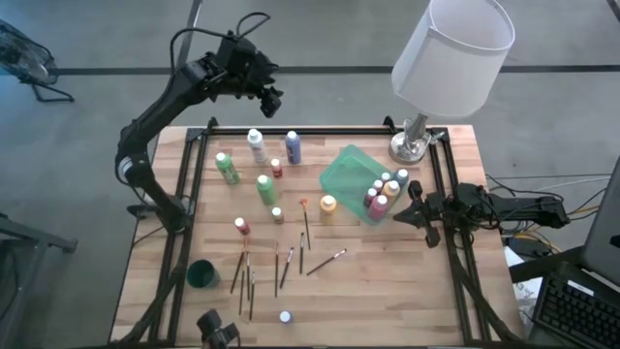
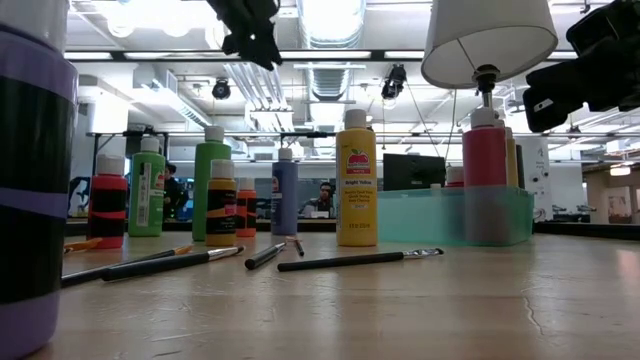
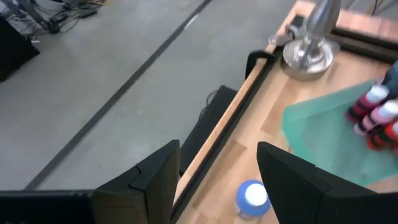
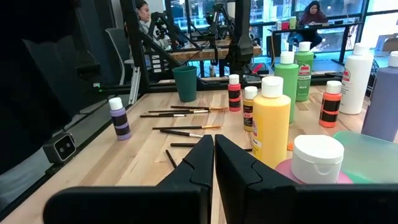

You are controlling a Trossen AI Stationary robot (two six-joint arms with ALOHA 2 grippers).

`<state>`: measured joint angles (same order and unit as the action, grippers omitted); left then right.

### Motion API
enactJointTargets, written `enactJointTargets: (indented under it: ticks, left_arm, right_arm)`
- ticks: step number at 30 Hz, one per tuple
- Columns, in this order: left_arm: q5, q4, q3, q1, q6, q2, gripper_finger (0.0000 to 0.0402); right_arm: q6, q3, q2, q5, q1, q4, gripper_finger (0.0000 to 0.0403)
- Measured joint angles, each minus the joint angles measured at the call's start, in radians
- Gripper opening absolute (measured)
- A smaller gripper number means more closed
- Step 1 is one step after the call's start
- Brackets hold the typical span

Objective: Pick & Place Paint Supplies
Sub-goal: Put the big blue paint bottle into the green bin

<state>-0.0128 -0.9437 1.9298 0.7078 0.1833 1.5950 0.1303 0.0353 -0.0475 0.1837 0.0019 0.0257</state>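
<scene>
Up at the far left, the left tool (image 1: 272, 97) hangs in the air past the back edge of the tabletop (image 1: 387, 301), its two fingers spread apart with nothing between them. From its own camera a blue bottle (image 3: 252, 198) shows just below the gap. On the left side of the wood sits a small dark green cup (image 1: 202, 274). Next come the loose paint bottles: a green one (image 1: 227, 168), a white one (image 1: 257, 145), another green one (image 1: 265, 188) and a little red one (image 1: 241, 226). Thin brushes (image 1: 248, 281) lie flat near the front (some cross each other). A yellow bottle (image 1: 328, 206) stands just beside the see-through green tray (image 1: 344, 170), which holds a bunch of bottles (image 1: 385, 192) in its right end. A lamp (image 1: 450, 53) stands at the back right. The right tool (image 1: 418, 207) waits by the tray at the right edge, fingers pressed together and empty
</scene>
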Motion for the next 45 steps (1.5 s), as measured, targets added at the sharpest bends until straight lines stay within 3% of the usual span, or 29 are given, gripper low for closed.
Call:
enactJointTargets:
  ticks: [9, 20, 28, 45]
  left_arm:
    - [-0.077, -0.048, -0.020, 0.000, 0.017, 0.017, 0.0218]
    - [-0.075, -0.068, -0.021, 0.000, -0.043, 0.015, 0.0218]
    - [-0.159, -0.112, -0.026, -0.001, 0.071, 0.033, 0.0218]
    - [-0.174, 0.017, -0.280, -0.001, 0.177, 0.040, 0.0218]
  right_arm:
    - [0.000, 0.000, 0.000, 0.000, 0.000, 0.000, 0.0013]
    - [0.000, 0.000, 0.000, 0.000, 0.000, 0.000, 0.0013]
    - [0.000, 0.000, 0.000, 0.000, 0.000, 0.000, 0.0013]
    - [0.000, 0.000, 0.000, 0.000, 0.000, 0.000, 0.0013]
